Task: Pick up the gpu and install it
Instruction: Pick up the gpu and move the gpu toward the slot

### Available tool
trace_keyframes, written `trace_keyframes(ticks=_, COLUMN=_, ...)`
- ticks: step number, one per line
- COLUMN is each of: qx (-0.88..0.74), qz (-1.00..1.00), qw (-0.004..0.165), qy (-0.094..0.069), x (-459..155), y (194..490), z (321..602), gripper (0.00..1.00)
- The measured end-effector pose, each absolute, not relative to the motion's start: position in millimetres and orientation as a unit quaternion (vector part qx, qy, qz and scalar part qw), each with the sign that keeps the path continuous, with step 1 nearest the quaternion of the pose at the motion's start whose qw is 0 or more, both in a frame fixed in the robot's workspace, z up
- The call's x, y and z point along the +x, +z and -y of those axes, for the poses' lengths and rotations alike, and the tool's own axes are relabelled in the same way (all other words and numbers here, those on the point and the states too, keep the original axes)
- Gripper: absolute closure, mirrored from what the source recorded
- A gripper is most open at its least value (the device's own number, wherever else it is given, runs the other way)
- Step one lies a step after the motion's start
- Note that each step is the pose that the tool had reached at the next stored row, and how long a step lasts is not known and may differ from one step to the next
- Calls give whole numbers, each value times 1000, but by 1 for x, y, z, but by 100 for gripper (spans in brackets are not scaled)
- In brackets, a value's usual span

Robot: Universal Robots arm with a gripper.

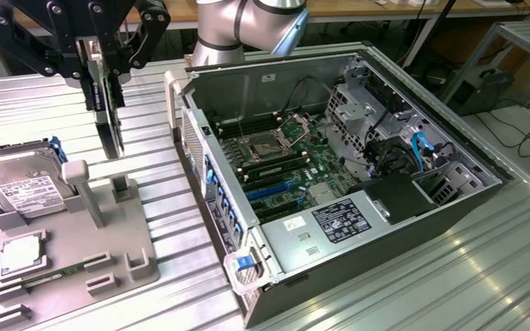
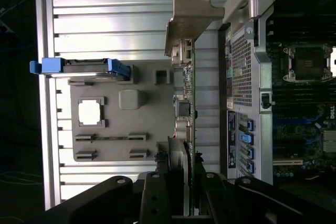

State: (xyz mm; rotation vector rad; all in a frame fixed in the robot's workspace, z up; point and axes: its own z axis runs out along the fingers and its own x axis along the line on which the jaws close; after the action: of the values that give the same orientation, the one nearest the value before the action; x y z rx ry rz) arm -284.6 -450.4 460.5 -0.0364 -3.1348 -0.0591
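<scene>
The black tool (image 1: 102,69) is clenched on the thin dark gpu card (image 1: 110,131), upright in the air near the grey plastic tray (image 1: 72,241), and the silver hard drive (image 1: 21,186) has a white label (image 1: 27,187) too small to read.

The gpu (image 1: 110,117) hangs between the tray (image 1: 72,262) and the case (image 1: 385,276)

Readable text: none | hard drive label (image 1: 21,187): print too small to be read | power supply label (image 1: 344,219): likewise | gpu (image 1: 110,131): print too small to be read

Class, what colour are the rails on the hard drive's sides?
The rails are blue; the wrist view shows them best.
</scene>
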Motion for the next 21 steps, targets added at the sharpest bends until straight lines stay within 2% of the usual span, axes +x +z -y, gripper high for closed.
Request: trace_keyframes(ticks=21, qx=-12, qz=1000, qw=3, qy=-19, x=-261, y=460, z=450, gripper=72)
